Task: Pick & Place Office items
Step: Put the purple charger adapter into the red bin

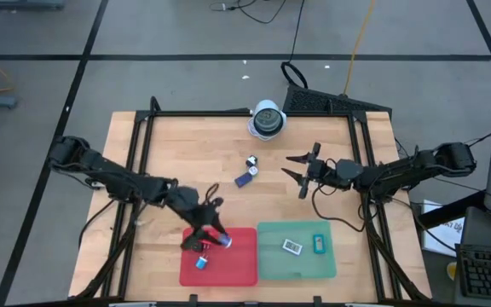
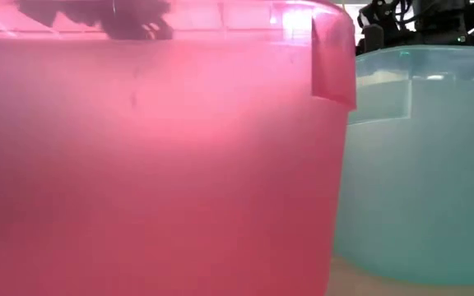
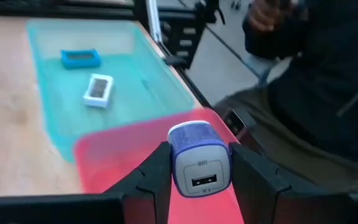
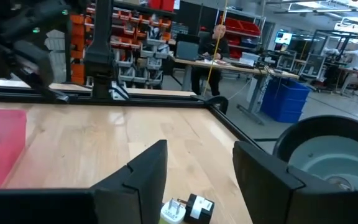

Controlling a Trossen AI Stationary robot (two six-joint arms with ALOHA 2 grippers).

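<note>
My left gripper (image 1: 220, 240) hangs over the red tray (image 1: 241, 266), shut on a small blue-and-white USB charger (image 3: 199, 163). Another small blue-and-white piece (image 1: 201, 261) lies in that tray. The green tray (image 1: 301, 266) holds a white-faced piece (image 3: 98, 90) and a teal piece (image 3: 79, 58). A blue piece (image 1: 245, 179) and a black-and-white plug piece (image 1: 251, 160) lie flat on the wood. My right gripper (image 1: 288, 166) is open, just right of those two pieces. In the right wrist view the plug piece (image 4: 188, 208) shows low between its fingers (image 4: 148, 171). My left gripper pinches the charger between its two fingers (image 3: 157, 171), one on each blue side wall (image 3: 174, 168). The USB-port face (image 3: 202, 180) points back at the wrist camera. The charger is lifted clear above the red tray's floor (image 3: 135, 146).
A round white-and-grey domed object (image 1: 268, 119) stands at the table's far edge. The two trays sit side by side at the near edge, and their walls fill the low view. A person in dark clothes (image 3: 316, 81) is close beyond the table's near edge. Black frame rails (image 1: 143, 145) line the table.
</note>
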